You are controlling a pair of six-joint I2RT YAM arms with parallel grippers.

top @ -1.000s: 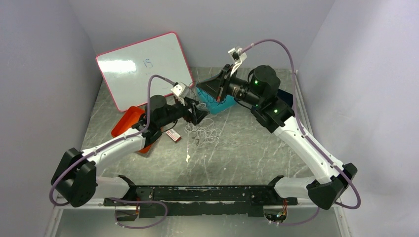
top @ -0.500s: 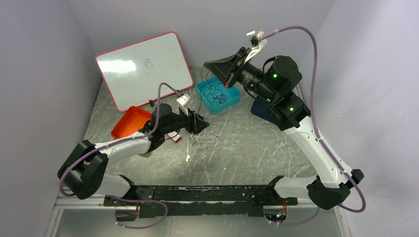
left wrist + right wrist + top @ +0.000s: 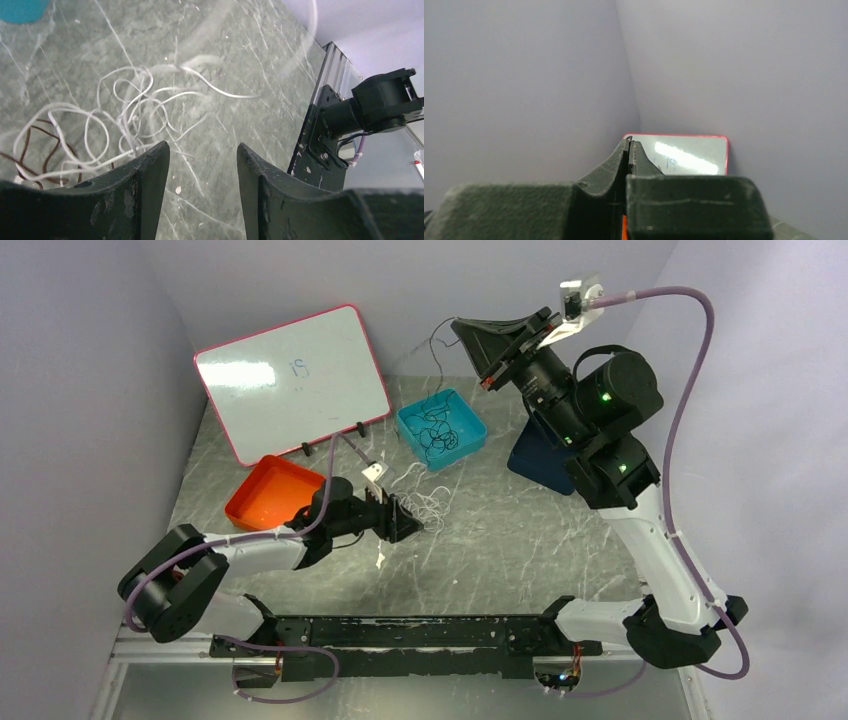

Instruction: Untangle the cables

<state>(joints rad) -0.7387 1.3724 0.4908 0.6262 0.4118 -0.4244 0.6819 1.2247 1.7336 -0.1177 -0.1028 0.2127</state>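
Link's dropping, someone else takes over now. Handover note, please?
Left gripper: open, low over the table, at the white cables, holding nothing.
Right gripper: shut, raised high, apparently pinching a strand of the black cable.
Most of the black cable lies in the blue tray; a reddish cable sits among the white.
Done: most of the black cable separated from the white.
To do: finish sorting out all three.

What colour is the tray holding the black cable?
The tray is teal blue, seen best in the top external view.
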